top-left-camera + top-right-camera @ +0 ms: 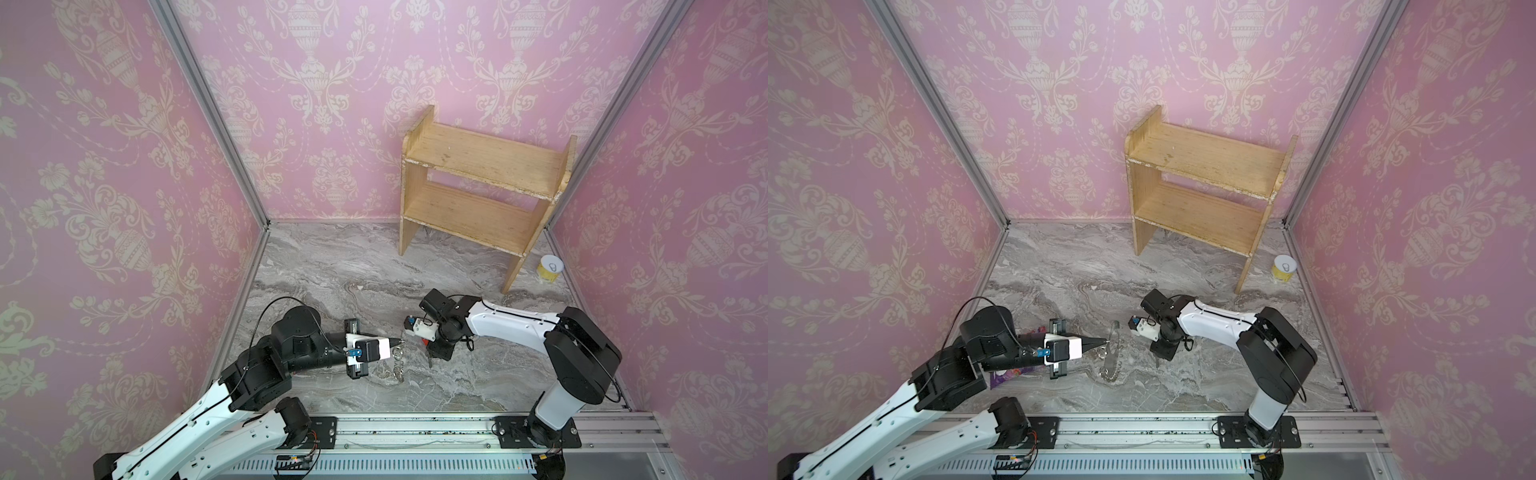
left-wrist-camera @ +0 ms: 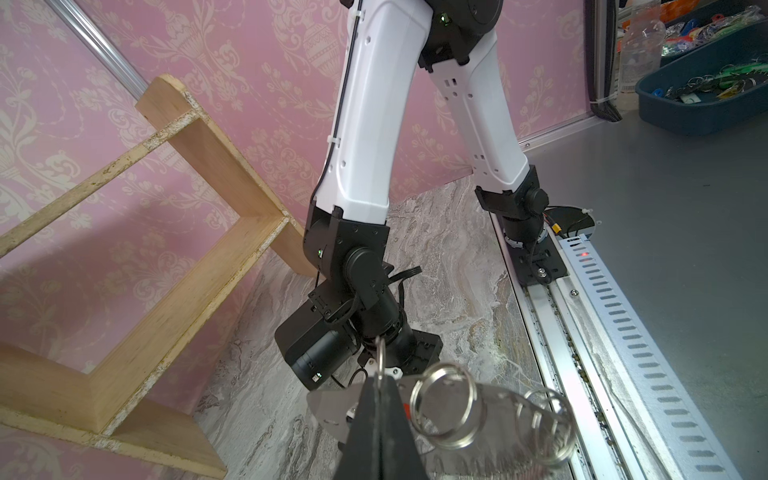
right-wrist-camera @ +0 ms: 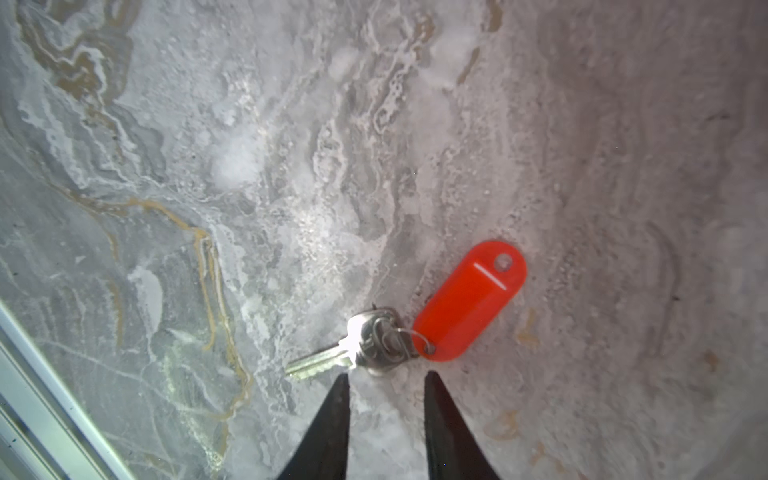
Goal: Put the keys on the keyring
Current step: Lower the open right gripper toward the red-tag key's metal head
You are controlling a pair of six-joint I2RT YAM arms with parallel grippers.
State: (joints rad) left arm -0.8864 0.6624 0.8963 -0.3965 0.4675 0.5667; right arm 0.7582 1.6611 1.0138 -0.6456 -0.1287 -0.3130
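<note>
**Left hand clamps a ring, right hand hangs open over the keys**

Black fingertips [image 2: 365, 428] fill the near edge of the left wrist view. The left hand [image 2: 380, 380] is clenched tight on one split ring [image 2: 380, 353] of the keyring [image 2: 496, 395], and that ring stands straight up out of the pinch. More silver rings [image 2: 417, 401] line the band's edge right beside it.

In both top views the keyring [image 1: 398, 365] is held above the marble counter [image 1: 332, 270]. It hangs well out in front of the wooden shelf [image 1: 478, 195], roughly in line with the shelf leg on the left arm's side.

Over to the other arm: the right hand [image 3: 386, 376] points down at the counter, jaws parted, nothing between them. The keys [image 3: 365, 349] lie flat just past its tips, the silver key joined by a thin wire loop to the red tag [image 3: 469, 301]. Neither finger touches them, as far as I can see.

In a top view the tag [image 1: 424, 341] peeks out red beneath that hand. It lies well in front of the shelf, nearer the right arm's side than the keyring and apart from it. A yellow can [image 1: 550, 268] stands just beside the shelf's other leg.
</note>
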